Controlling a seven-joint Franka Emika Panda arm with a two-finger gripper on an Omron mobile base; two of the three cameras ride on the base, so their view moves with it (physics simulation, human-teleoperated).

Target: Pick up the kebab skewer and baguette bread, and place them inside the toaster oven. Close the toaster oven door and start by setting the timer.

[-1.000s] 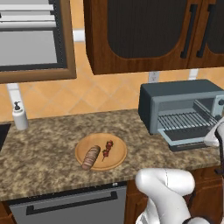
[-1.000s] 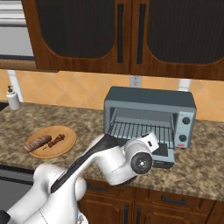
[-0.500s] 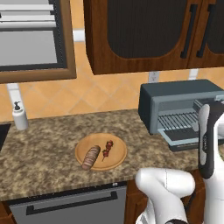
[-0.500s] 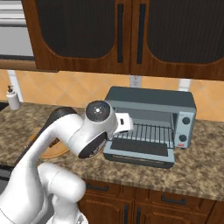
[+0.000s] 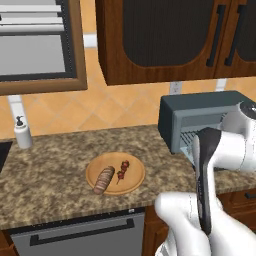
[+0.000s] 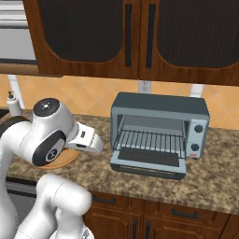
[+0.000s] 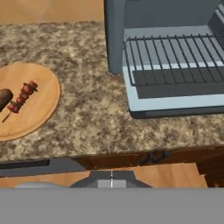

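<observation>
The kebab skewer (image 5: 122, 171) and the baguette bread (image 5: 103, 180) lie side by side on a round wooden plate (image 5: 131, 186) on the granite counter. In the hand view the skewer (image 7: 22, 98) sits mid-plate and the baguette (image 7: 3, 99) is cut off by the left edge. To the right stands the toaster oven (image 6: 158, 108). Its door (image 6: 148, 162) is folded down flat, baring the wire rack (image 7: 175, 54). My gripper (image 7: 111, 178) is shut on nothing. It hangs over the counter's front edge, between plate and oven.
A soap dispenser (image 5: 22, 134) stands at the counter's back left. Dark wooden cabinets (image 6: 126, 35) hang above the oven. The oven's knobs (image 6: 200, 129) are on its right front. A dishwasher front (image 5: 80, 235) sits under the counter below the plate.
My arm has swung round: in the right base view its wrist moved from in front of the oven to the left, over the plate. Plate, food and oven stayed put.
</observation>
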